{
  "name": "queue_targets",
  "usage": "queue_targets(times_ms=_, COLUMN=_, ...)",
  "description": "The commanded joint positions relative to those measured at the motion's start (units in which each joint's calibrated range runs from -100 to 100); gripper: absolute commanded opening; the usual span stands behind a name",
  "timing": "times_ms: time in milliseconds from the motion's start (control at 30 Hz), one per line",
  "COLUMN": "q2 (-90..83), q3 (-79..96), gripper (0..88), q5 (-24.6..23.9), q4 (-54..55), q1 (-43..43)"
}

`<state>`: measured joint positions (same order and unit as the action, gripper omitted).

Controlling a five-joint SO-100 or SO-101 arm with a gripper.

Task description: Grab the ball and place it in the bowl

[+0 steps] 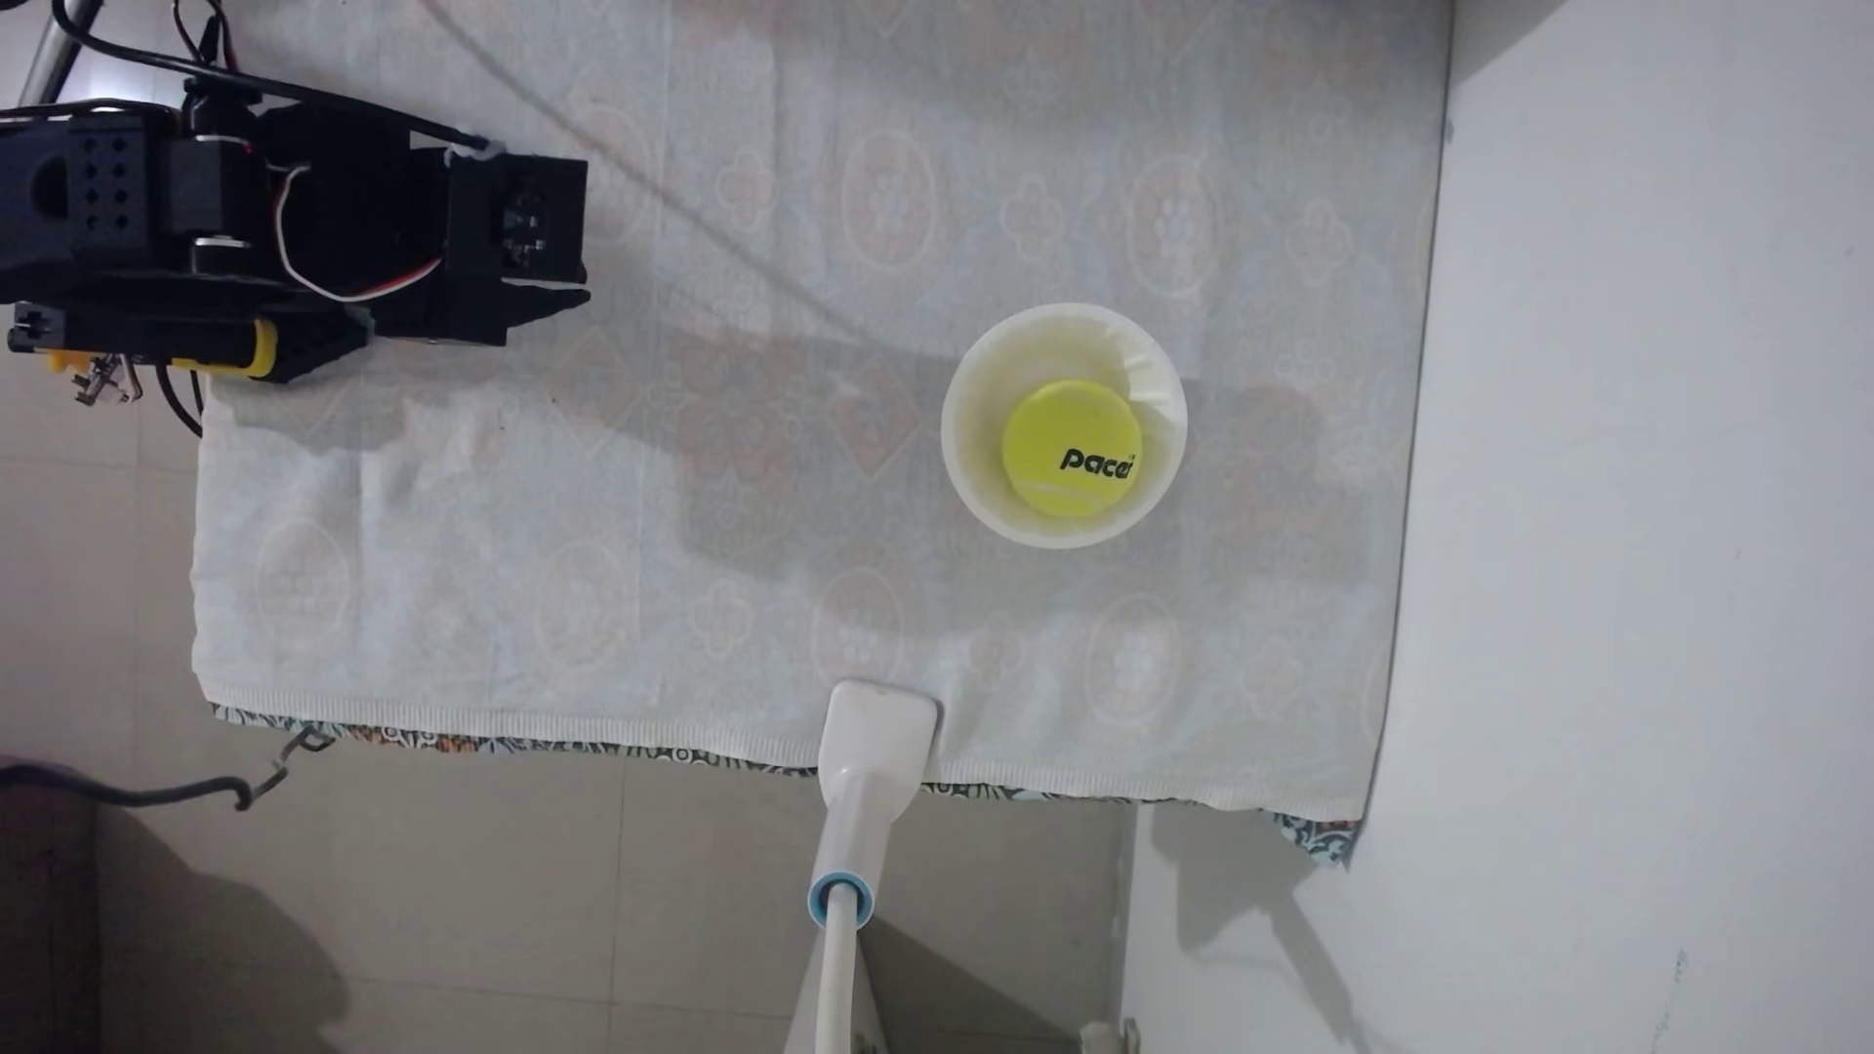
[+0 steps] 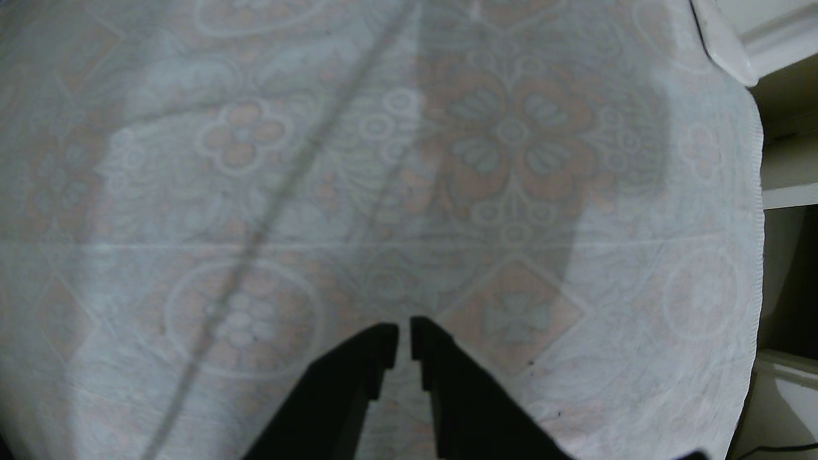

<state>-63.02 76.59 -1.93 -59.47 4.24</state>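
In the wrist view the two black fingers (image 2: 405,329) come up from the bottom edge and their tips stand almost together, with only a thin slit of cloth (image 2: 310,177) seen between them. They hold nothing and nothing is between them. Their stepped inner edges face each other, and they hang over a patterned part of the cloth, without a clear sign that they touch it. In the fixed view the fingers (image 1: 578,294) point toward the right from the front of the black arm (image 1: 254,223), which lies folded low at the upper left corner of the counter (image 1: 1623,507). The arm is compact, its segments close upon each other, and black cables together with a white and a red wire run over it. A yellow part (image 1: 262,350) sits at its lower edge. The pale flowered cloth covers most of the counter. The ball (image 1: 1072,453) lies inside the bowl (image 1: 963,446), toward the lower right part of it, with the black lettering turned up. The bowl stands on the cloth, well apart from the fingers, at the right of the middle. A white clamp head (image 1: 877,730) on a stalk grips the lower edge of the cloth, below the bowl.
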Motion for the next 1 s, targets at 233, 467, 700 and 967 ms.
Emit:
queue_targets(times_ms=233, q2=-12.43, q3=9.5, gripper=0.1, q5=1.27, q4=1.53, q1=-1.26)
queue_targets(times_ms=467, q2=-17.82, q3=14.14, gripper=0.1, q5=0.93, q4=1.36, q1=-0.71)
queue_targets(times_ms=700, q2=-21.69, q3=17.41, gripper=0.1, q5=1.17, q4=0.79, q1=-0.6)
queue_targets(times_ms=967, q2=-24.83, q3=18.77, gripper=0.1, q5=1.32, q4=-1.1, q1=-0.49)
